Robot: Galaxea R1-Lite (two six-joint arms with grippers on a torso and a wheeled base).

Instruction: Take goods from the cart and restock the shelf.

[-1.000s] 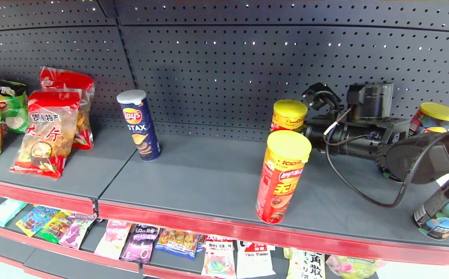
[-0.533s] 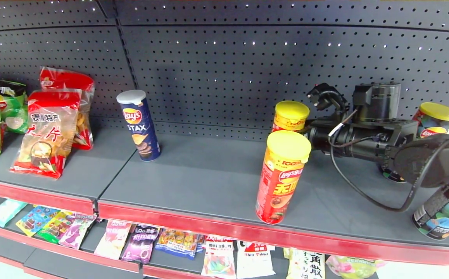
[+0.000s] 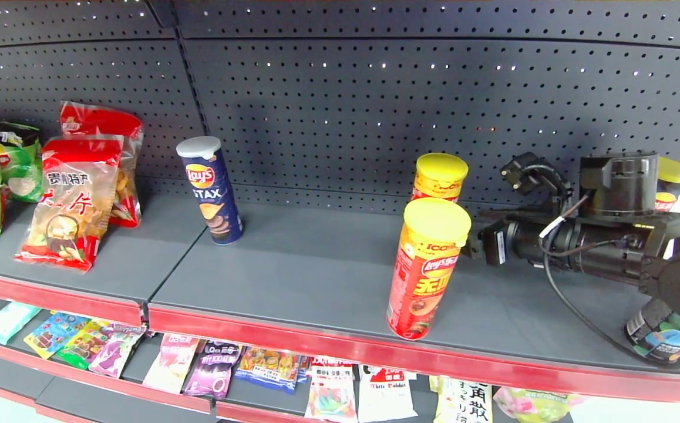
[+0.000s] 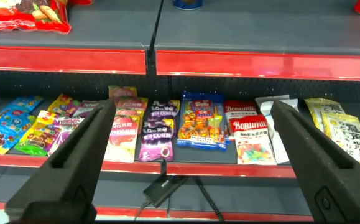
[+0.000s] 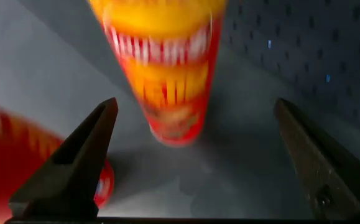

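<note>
Red chip cans stand upright on the grey shelf (image 3: 316, 270): front can (image 3: 428, 270) at the red lip (image 3: 293, 332), rear can (image 3: 438, 176) by the pegboard (image 3: 340, 106). The right gripper (image 5: 195, 106), wide and empty, faces the rear can; the left gripper (image 4: 192, 104) gapes wide. Bare shelf stretches to the blue can (image 3: 211, 191)

A dark grey metal shelf with a red front lip (image 3: 316, 276) carries a tall red chip can with a yellow lid (image 3: 428, 270) upright near its front edge. A second yellow-lidded red can (image 3: 438, 176) stands behind it. A blue chip can with a pale lid (image 3: 211, 191) stands well to the left. Red-and-clear snack bags (image 3: 70, 202) lean at the left end, and a dark printed can (image 3: 657, 338) is at the right edge.
</note>
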